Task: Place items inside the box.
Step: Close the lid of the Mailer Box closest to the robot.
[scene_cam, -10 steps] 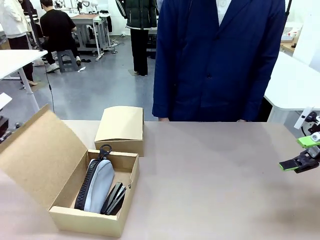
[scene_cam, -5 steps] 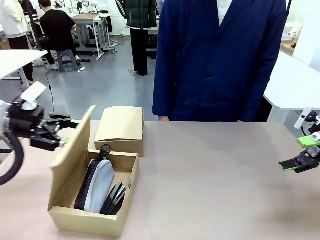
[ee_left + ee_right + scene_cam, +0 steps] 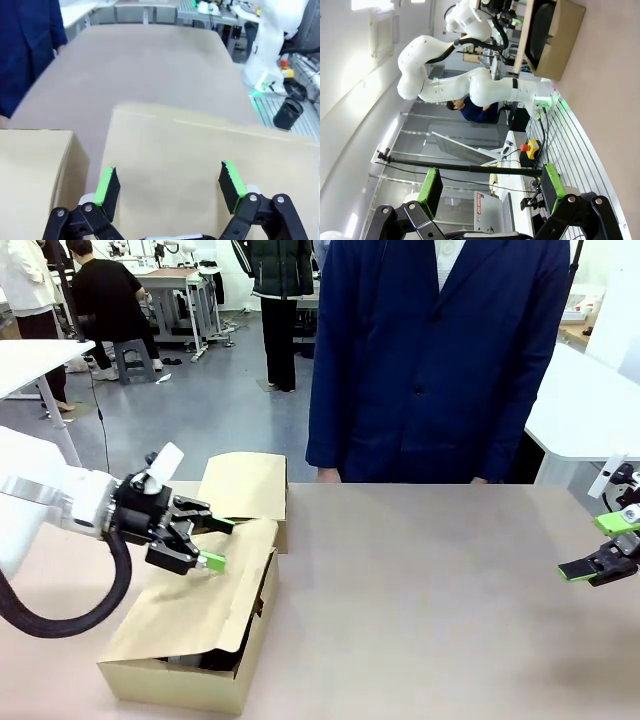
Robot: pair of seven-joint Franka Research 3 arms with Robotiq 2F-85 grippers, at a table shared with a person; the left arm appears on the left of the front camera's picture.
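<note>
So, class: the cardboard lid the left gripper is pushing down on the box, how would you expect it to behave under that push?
The lid is thin cardboard and looks slightly bowed, so it probably flexes rather than staying rigid. It hinges along one edge of the box, so it likely swings easily and may spring back up if released. The open left gripper presses it without gripping, so it could slide off.

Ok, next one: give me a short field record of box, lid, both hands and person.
box: cardboard box at table's near left
lid: lid folded down over the box, front gap left
left hand: left hand open, above the lid
right hand: right hand open, empty, at right edge
second box: closed box behind
person: person standing at far side
</note>
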